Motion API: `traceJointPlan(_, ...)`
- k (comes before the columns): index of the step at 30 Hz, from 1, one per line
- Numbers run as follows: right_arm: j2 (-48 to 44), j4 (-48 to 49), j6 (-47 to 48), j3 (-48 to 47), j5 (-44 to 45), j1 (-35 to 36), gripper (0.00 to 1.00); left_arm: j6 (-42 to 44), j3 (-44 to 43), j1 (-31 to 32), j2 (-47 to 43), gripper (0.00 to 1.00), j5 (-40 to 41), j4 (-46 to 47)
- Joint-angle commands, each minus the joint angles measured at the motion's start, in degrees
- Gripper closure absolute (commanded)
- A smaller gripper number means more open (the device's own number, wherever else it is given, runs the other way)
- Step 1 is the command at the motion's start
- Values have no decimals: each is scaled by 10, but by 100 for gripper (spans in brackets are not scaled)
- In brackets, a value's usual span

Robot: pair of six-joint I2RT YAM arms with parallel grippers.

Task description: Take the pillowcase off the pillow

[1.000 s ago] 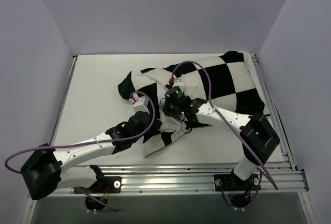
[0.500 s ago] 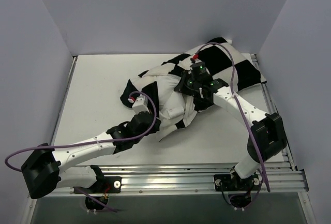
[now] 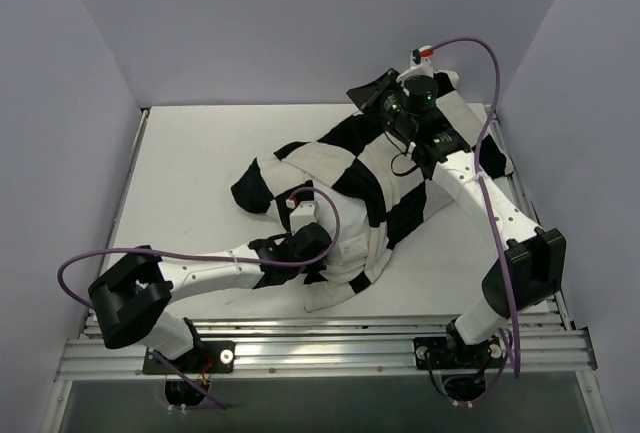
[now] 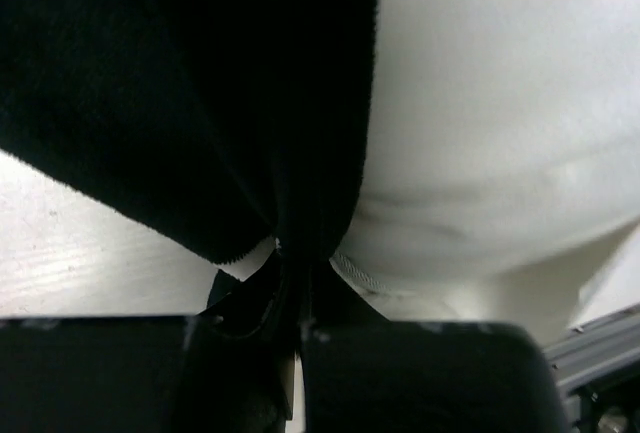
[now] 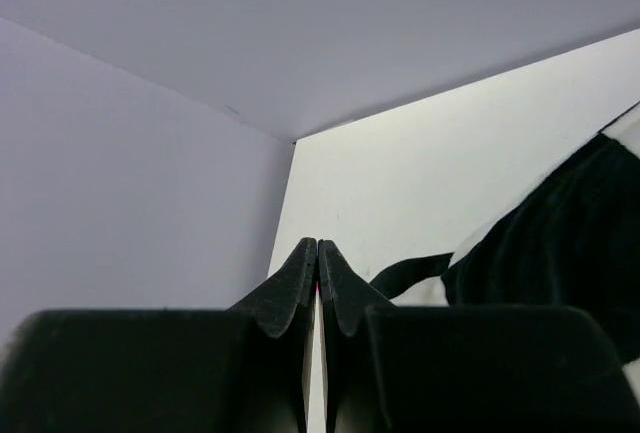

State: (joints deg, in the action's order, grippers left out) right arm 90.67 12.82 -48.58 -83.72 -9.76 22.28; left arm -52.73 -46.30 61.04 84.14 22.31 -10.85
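The black and white checked pillowcase (image 3: 352, 135) lies stretched from mid-table to the back right corner. The plain white pillow (image 3: 352, 253) shows at its near end. My left gripper (image 3: 305, 241) is low at that end. In the left wrist view it (image 4: 295, 263) is shut on a fold of black pillowcase cloth (image 4: 180, 73), with the white pillow (image 4: 500, 103) and its seam just to the right. My right gripper (image 3: 368, 88) is raised at the back wall. In the right wrist view its jaws (image 5: 318, 245) are pressed together with no cloth showing between them, and the pillowcase (image 5: 560, 233) lies below to the right.
The white table (image 3: 180, 153) is boxed in by lilac walls at the left, back and right. A metal rail (image 3: 330, 348) runs along the near edge and another (image 3: 525, 193) along the right side. Purple cables loop off both arms.
My right gripper has swept from mid-table up to the back right corner, and the pillowcase has stretched that way. My left arm has swung right, and more white pillow shows near it.
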Motion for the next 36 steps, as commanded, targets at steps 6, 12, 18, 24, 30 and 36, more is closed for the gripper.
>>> traceJointPlan(6,-64,-121,129,38,46,71,100,32,-40,-4,7,98,26,-31)
traceJointPlan(12,-160,-162,192,200,131,165,79,14,10,-10,-20,98,16,24)
traceJointPlan(18,-201,-192,212,260,242,260,64,9,39,-28,-27,98,-9,65)
traceJointPlan(24,-198,-188,191,327,287,279,62,3,45,-31,-25,97,-18,79)
traceJointPlan(30,-236,-219,146,406,283,312,62,-1,48,-34,-28,97,-20,84)
traceJointPlan(36,-289,-299,87,436,261,334,61,0,47,-36,-34,97,-20,85)
